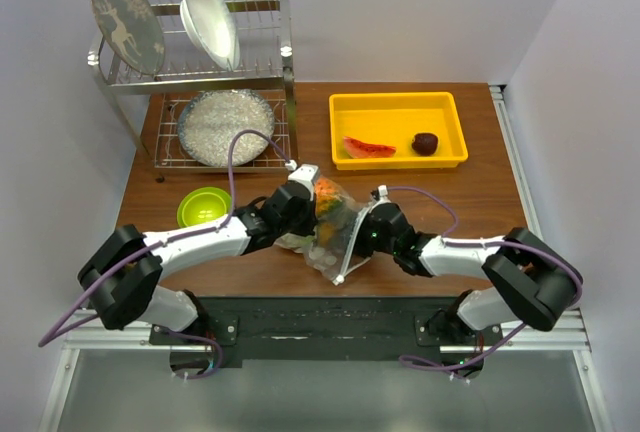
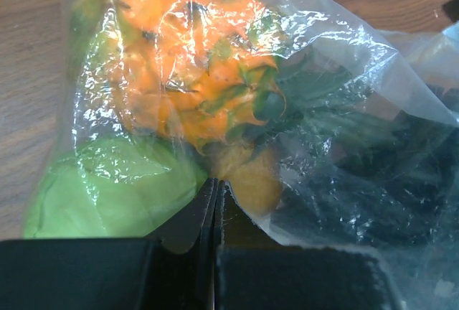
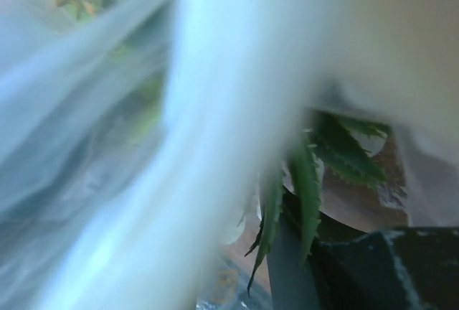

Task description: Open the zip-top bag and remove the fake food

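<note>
We open wide on the brown tabletop (image 1: 480,202), and everything gets placed off the zip-top bag (image 1: 335,237) sitting near its front middle. Beyond the bag and to its left stands the wire dish rack (image 1: 200,72), plates propped in it. Beyond the bag and to its right sits the yellow tray (image 1: 398,98), and there we see two pieces already out: the red watermelon slice (image 1: 368,148) and the dark ball (image 1: 425,143), a little apart from each other.

The left arm (image 1: 190,242) comes in at the bag's left side, the right arm (image 1: 460,252) at its right, so the bag lies squeezed between them. Just left of the bag, past the left arm, is the lime-green bowl (image 1: 203,206).

Into the bag now: the orange pineapple (image 2: 193,66) presses against the clear film, its green leaves pointing toward the bag's right side, and the green round fruit (image 2: 107,195) sits just under it, touching.

The left gripper (image 2: 215,188) has its fingers pressed tight together, the bag's film right at their tips (it looks pinched there). The right gripper (image 1: 368,224) is up against the white zip strip (image 1: 355,244) on the bag's right edge; its wrist view is a blur of plastic and leaves, so we cannot tell whether it has anything, though it stands partly open.
</note>
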Controlling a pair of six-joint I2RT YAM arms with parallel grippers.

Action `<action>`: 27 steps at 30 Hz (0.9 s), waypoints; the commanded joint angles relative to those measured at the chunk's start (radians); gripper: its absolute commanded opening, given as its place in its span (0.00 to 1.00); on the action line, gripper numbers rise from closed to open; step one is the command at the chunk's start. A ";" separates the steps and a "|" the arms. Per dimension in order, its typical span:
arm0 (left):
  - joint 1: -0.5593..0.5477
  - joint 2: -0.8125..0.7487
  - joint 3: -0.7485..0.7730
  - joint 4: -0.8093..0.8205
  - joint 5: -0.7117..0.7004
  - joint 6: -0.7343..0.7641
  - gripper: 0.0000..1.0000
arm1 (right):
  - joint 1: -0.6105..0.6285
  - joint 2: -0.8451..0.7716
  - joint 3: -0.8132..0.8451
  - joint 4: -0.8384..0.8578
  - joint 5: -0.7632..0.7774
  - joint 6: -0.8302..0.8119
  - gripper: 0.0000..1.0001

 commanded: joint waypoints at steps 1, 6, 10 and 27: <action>0.003 0.023 -0.026 0.023 0.028 -0.012 0.00 | 0.020 -0.037 0.012 0.041 0.134 0.009 0.45; 0.001 0.058 -0.020 0.021 0.045 -0.004 0.00 | 0.024 -0.039 0.012 0.032 0.204 0.000 0.51; 0.003 0.084 -0.009 0.014 0.047 0.001 0.00 | 0.027 0.021 0.039 0.046 0.201 0.000 0.52; -0.046 0.138 -0.033 0.040 0.067 -0.021 0.00 | 0.052 0.054 0.076 0.052 0.232 -0.014 0.56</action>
